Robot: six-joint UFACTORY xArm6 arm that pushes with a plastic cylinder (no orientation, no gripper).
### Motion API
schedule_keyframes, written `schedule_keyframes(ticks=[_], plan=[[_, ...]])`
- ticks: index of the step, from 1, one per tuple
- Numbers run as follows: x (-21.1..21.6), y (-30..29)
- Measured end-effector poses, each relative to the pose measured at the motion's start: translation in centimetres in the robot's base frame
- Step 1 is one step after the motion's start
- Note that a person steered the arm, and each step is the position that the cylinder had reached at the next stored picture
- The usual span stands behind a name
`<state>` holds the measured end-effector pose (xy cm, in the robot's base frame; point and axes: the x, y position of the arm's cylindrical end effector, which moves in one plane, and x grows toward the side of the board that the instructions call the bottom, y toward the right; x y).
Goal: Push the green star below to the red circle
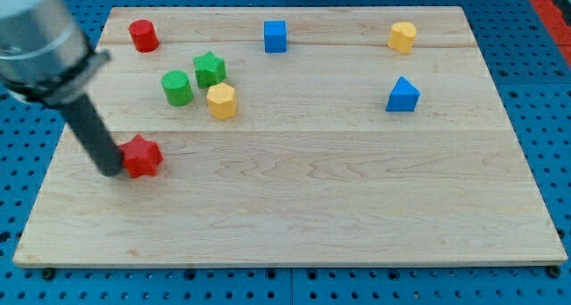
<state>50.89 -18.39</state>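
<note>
1. Camera view: there is no claw on this arm, so nothing opens or grips. It ends in a dark rod, and my tip (pixel 111 169) sits on the counter (pixel 357 198) at the view's left, pressed against the left side of the red star (pixel 142 156).
2. The green star (pixel 210 69) lies up toward the view's top left, well apart from the tip. It has the green cylinder (pixel 177 87) just beside it at lower left and the yellow hexagon block (pixel 221 101) just below it.
3. The red circle (pixel 143 35) stands near the top-left corner, left of and slightly above the green star.
4. A blue cube (pixel 276 36), a yellow heart-shaped block (pixel 402 37) and a blue triangular block (pixel 402 95) sit off to the right.
</note>
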Motion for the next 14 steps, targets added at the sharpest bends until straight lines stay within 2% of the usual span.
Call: schedule_keyframes(ticks=[1,2,3,4,6,7,9,10,11,12,13,14], plan=[[0.0,9.1],[-3.9,12.7],[-9.4,19.8],[-16.2,18.5],[-17.3,6.4],[-19.0,2.2],[-23.4,2.4],[-22.1,-3.4],[-19.5,-5.8],[-17.5,-6.0],[-20.8,-5.1],[-20.3,-2.0]])
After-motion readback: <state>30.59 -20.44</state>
